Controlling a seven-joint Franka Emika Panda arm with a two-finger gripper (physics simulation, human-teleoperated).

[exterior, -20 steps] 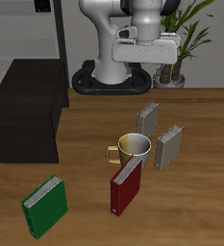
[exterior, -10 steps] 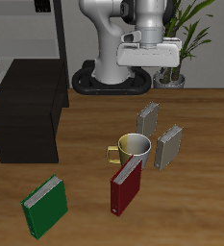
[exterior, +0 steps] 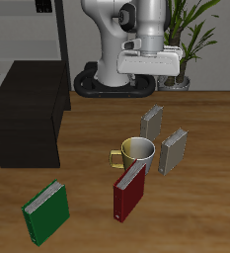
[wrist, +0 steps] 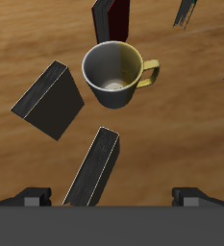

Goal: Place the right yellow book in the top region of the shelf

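Hovering with fingers spread, the gripper (exterior: 153, 73) above the right yellow book (exterior: 151, 123) standing just behind the mug (exterior: 136, 150); probably light, stiff and slick-covered, best pinched across its thin covers near the top edge.

front overhead, wrist downward (both see mug (exterior: 136, 150))
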